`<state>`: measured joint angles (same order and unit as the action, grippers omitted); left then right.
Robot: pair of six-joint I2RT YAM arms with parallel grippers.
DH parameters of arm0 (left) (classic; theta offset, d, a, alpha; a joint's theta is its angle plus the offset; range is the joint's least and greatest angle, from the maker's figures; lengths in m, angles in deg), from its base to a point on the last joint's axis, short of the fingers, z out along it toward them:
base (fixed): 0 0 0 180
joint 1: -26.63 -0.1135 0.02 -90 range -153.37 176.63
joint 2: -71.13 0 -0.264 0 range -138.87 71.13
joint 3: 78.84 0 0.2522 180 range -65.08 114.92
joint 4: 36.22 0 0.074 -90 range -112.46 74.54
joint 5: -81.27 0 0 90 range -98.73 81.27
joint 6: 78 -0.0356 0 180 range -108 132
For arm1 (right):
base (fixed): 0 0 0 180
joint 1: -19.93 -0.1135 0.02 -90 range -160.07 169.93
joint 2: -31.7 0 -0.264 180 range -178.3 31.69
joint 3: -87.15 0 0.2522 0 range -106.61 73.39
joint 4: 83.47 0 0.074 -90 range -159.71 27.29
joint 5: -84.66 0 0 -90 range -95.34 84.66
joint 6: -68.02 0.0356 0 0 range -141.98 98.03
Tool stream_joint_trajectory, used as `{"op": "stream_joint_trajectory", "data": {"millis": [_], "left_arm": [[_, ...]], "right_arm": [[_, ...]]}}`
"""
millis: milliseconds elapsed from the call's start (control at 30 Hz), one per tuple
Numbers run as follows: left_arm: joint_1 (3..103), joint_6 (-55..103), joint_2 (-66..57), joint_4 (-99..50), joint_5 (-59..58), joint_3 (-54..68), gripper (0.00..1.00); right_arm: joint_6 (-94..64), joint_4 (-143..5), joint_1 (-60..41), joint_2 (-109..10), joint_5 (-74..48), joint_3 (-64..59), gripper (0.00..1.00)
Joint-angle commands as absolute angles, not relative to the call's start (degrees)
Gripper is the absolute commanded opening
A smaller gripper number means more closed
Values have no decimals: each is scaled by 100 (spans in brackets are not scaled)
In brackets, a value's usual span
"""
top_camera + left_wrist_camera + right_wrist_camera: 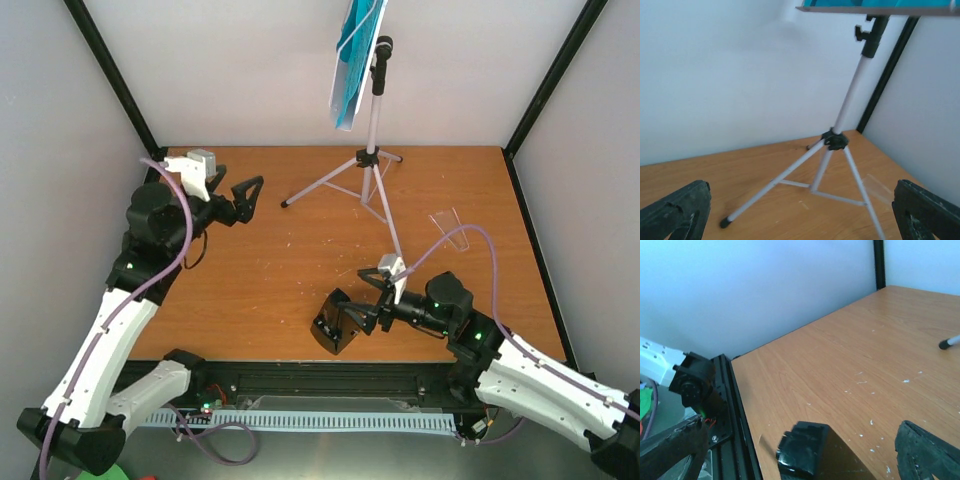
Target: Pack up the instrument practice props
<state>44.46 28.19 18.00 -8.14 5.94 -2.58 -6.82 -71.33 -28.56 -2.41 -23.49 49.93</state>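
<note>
Table [250,290]: orange-brown wood flecked with pale scuffs, black rail along the near edge.
Right gripper [352,312]: near centre, jaws wide and holding nothing; metronome [807,449] sits just ahead of them, and we cannot tell if they touch.
Step, as we judge it: take the metronome first. We would centre the jaws low on its flanks, since sloped sides may squeeze out.
Left gripper [248,201]: far left, wide and empty, facing the stand.
Music stand [372,160]: far centre, legs spread, sheet-music pages [352,60] on its tray.
Room: plain white walls, black corner posts.

No legible lettering on sheet-music pages [352,60], metronome [330,335] or music stand [375,120]
</note>
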Motion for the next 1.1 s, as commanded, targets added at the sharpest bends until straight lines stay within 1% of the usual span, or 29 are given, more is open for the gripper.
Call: {"op": "stream_joint_trajectory", "data": {"millis": [0,167,300,400,600,800,933,1033,1067], "left_arm": [[4421,1891,1948,-1066,14,-1041,99],[4421,1886,1969,-1573,-174,-1687,99],[4422,1897,1924,-1636,-256,-1721,99],[4421,1937,1995,-1831,-75,-1881,99],[4421,2022,1986,-1834,-193,-1911,99],[4421,2079,2060,-1903,-206,-2004,100],[4421,2087,2007,-1915,-145,-2001,100],[4421,2105,1969,-1906,-144,-1986,99],[4421,2106,1962,-1908,-144,-1989,100]], "right_arm": [[-1688,-7231,-3467,-676,-1631,4671,100],[-1957,-7550,-4112,-1090,-1017,4624,100],[-2096,-7831,-4491,-1307,-326,4832,100],[-2154,-7980,-4686,-1584,-65,4937,100],[-2137,-8207,-4985,-2084,370,5041,100],[-1776,-8355,-4994,-2312,1216,5276,93],[-1629,-8573,-4995,-2325,1201,5421,91],[-1517,-8618,-4994,-2288,1188,5511,87],[-1494,-8633,-4995,-2270,1159,5545,86]]}}
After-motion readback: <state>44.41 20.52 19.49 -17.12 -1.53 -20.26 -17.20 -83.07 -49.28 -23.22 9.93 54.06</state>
